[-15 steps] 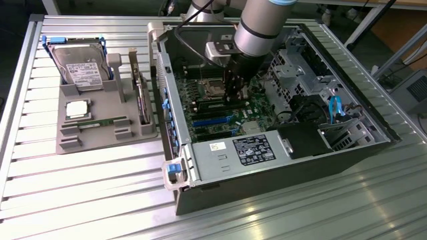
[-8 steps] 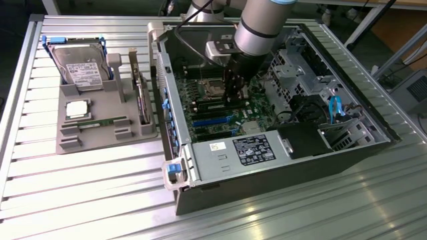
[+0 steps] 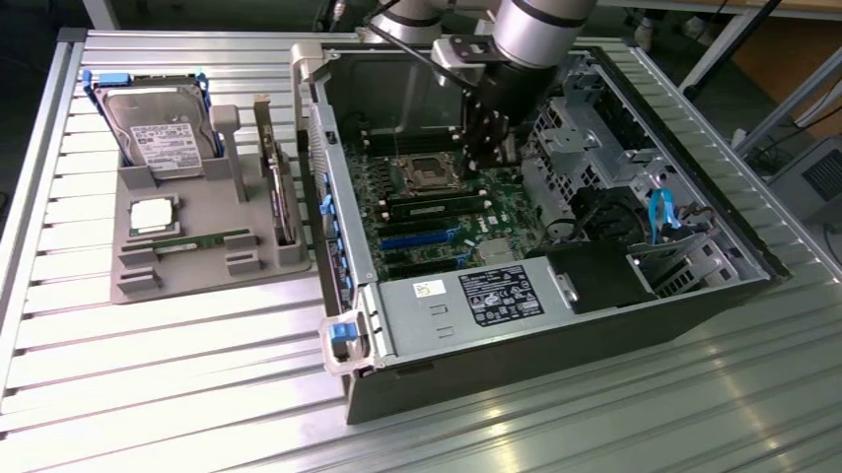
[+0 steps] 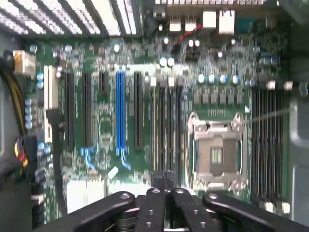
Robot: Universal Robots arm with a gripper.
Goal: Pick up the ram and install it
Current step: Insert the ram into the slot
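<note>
Work surface: ribbed aluminium table [image 3: 158,345] of parallel slats, with a raised rail along the exterior view's left edge. Overhead light falls in bright streaks across the near slats — strongest toward the lower centre. Beyond the table at the exterior view's upper right: grey floor [image 3: 736,108], slanted metal legs [image 3: 717,44] of a frame, and a grey cabinet [image 3: 822,182] at the edge

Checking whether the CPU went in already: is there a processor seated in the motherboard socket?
No. In the wrist view the socket sits open with its contact field bare, and a silver processor lies on the gray tray.
</note>
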